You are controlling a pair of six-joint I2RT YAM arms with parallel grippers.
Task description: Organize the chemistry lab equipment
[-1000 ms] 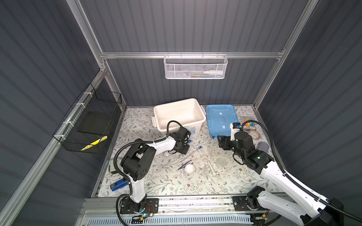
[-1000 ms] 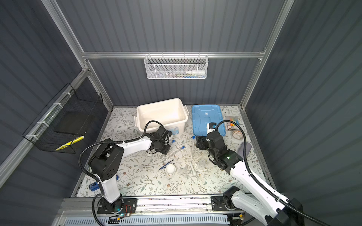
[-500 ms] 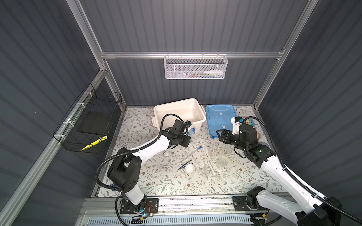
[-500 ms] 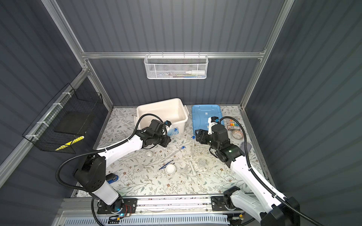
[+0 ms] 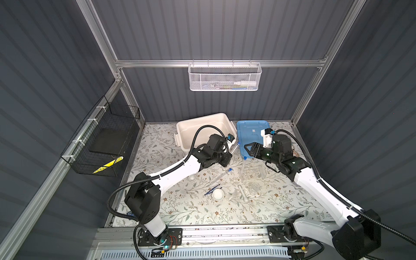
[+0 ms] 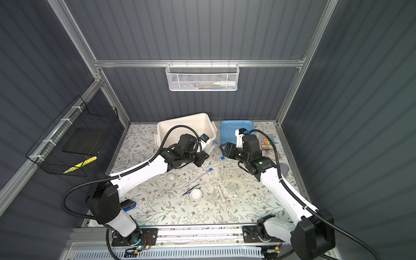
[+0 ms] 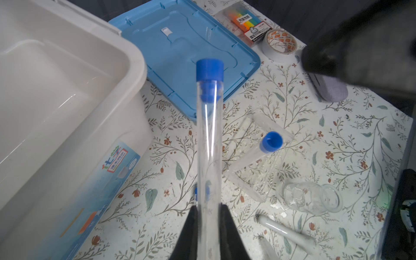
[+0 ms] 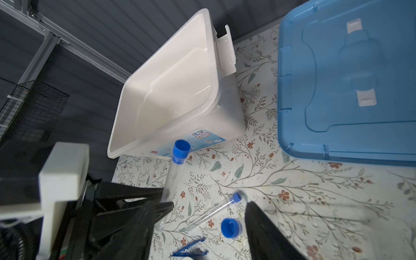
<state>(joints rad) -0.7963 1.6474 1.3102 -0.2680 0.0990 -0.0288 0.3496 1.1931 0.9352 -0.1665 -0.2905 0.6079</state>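
Three blue-capped tubes, one rack, two dishes and sundries, by position on the flowered mat.

1. Held tube (image 7: 208, 135): clear, clenched near its lower end in my left pincer (image 7: 208, 209). It is raised off the mat with its cap pointing to 1 o'clock, beside the 5 o'clock corner of the white tub (image 5: 180, 135).
2. Racked tube (image 5: 244, 158): stands in the 11 o'clock corner of the clear rack (image 5: 253, 173). My right pincer (image 5: 247, 150) hangs near its cap, toward 12 o'clock, fingers spread and grasping nothing.
3. Loose tube (image 5: 221, 175): lies at 9 o'clock of the rack.
4. Small dish (image 5: 192, 178): at 9 o'clock of the loose tube.
5. Larger dish (image 5: 218, 194): at 6 o'clock of the loose tube, with the blue tweezers (image 5: 212, 189) at its 10 o'clock rim.
6. Pestle (image 5: 243, 193): at 3 o'clock of the larger dish.
7. Glass jar (image 5: 254, 188): at 6 o'clock of the rack.
8. Blue lid (image 5: 252, 130): lies flat at 3 o'clock of the tub.
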